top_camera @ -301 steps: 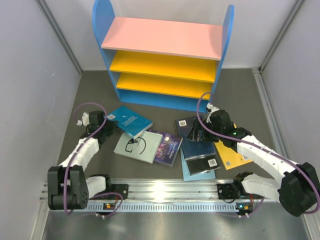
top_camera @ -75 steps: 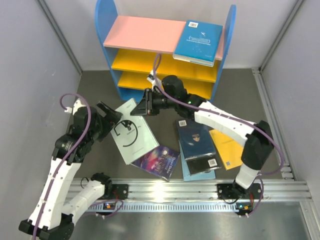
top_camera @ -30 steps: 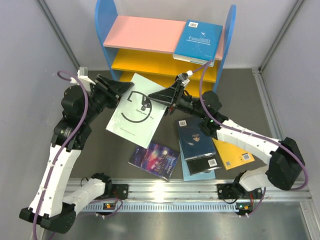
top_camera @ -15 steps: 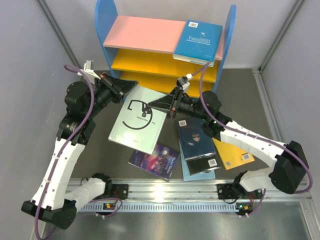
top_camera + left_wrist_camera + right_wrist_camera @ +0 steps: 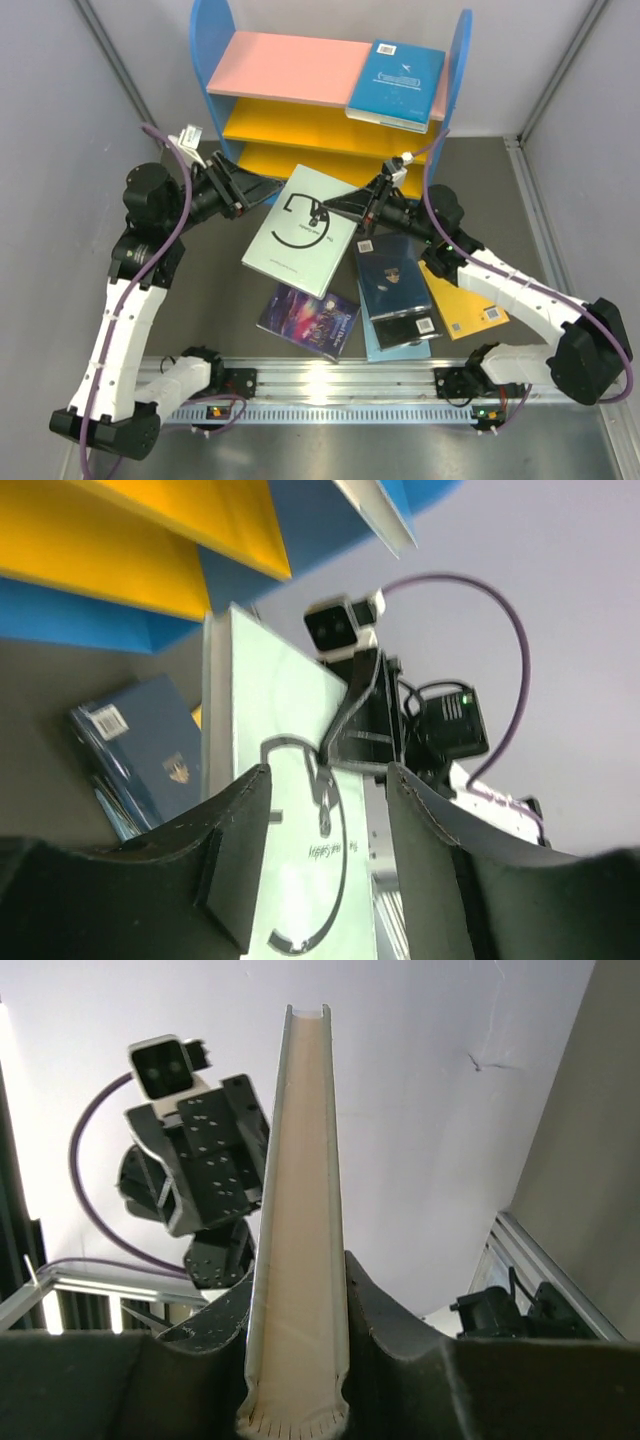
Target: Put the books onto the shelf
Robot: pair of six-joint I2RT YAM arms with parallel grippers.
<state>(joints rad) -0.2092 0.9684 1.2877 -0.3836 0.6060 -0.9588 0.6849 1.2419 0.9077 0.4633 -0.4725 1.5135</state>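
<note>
The shelf (image 5: 290, 68) stands at the back with a teal book (image 5: 397, 82) lying on the right of its pink top. A pale mint book (image 5: 300, 232) hangs tilted in the air in front of the lower boards. My right gripper (image 5: 352, 205) is shut on its right edge; in the right wrist view the page edge (image 5: 300, 1210) runs up between the closed jaws of that gripper (image 5: 298, 1270). My left gripper (image 5: 262, 186) is open just off the book's left corner, and the mint cover (image 5: 290, 880) shows beyond its spread jaws (image 5: 325, 780).
On the table lie a purple galaxy book (image 5: 310, 318), a dark navy book (image 5: 390, 275) on a light blue one (image 5: 378, 348), a small black book (image 5: 412, 322) and a yellow-orange one (image 5: 462, 305). Grey walls close both sides. A metal rail (image 5: 330, 378) runs along the near edge.
The mint book has moved right and turned more upright, carried by the right gripper. The left gripper, earlier at the book's upper left corner, now stands open beside it.
</note>
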